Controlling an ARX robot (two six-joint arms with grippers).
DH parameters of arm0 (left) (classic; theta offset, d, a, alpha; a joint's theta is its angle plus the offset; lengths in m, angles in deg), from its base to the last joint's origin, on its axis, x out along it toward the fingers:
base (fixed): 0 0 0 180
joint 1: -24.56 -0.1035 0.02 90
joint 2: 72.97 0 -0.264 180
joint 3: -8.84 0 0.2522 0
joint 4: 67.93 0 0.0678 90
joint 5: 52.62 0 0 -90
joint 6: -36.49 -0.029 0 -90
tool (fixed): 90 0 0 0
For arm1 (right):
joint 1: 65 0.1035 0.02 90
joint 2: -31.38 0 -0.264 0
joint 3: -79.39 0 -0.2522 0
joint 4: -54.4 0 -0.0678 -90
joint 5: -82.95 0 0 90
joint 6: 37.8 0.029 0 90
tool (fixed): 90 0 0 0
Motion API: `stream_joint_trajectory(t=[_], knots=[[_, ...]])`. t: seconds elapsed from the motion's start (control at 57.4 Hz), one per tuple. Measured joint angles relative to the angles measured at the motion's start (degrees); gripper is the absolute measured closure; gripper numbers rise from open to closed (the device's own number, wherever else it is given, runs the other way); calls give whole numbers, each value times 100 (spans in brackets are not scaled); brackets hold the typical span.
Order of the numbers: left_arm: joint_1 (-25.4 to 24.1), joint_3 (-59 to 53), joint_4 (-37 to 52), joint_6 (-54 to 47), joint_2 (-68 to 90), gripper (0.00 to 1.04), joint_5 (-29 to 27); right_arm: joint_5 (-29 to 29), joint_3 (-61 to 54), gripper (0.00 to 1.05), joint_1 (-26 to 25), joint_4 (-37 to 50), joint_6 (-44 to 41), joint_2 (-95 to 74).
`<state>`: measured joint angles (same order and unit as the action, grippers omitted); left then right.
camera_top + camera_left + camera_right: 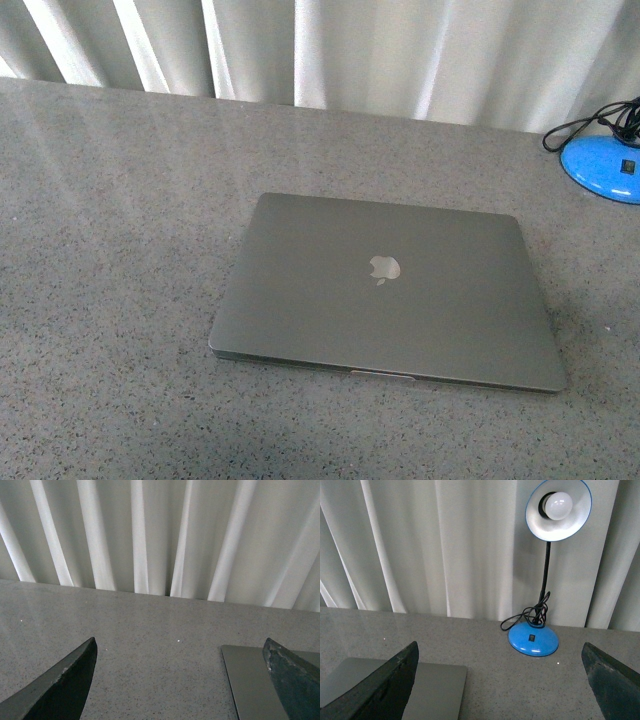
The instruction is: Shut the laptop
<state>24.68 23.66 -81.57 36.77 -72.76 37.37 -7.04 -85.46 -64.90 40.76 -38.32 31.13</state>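
The grey-silver laptop (385, 290) lies flat on the speckled grey table (110, 260) with its lid down and the apple logo facing up. Neither arm shows in the front view. In the left wrist view my left gripper (181, 680) is open above bare tabletop, with one corner of the laptop (250, 680) beside one dark finger (295, 680). The right wrist view has my right gripper (500, 680) open too, nothing between its fingers, and a corner of the laptop (437, 690) next to one finger (380, 690).
A blue desk lamp (540, 580) with a white bulb and a black cord stands at the table's back right; its base (605, 165) shows in the front view. White curtains (320, 45) hang behind the table's far edge.
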Motion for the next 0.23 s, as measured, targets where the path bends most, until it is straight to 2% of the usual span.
stream_joint_trajectory(t=[0.227], knots=[[0,0,0,0,0,7,0,0,0,10,0,0,0,0]])
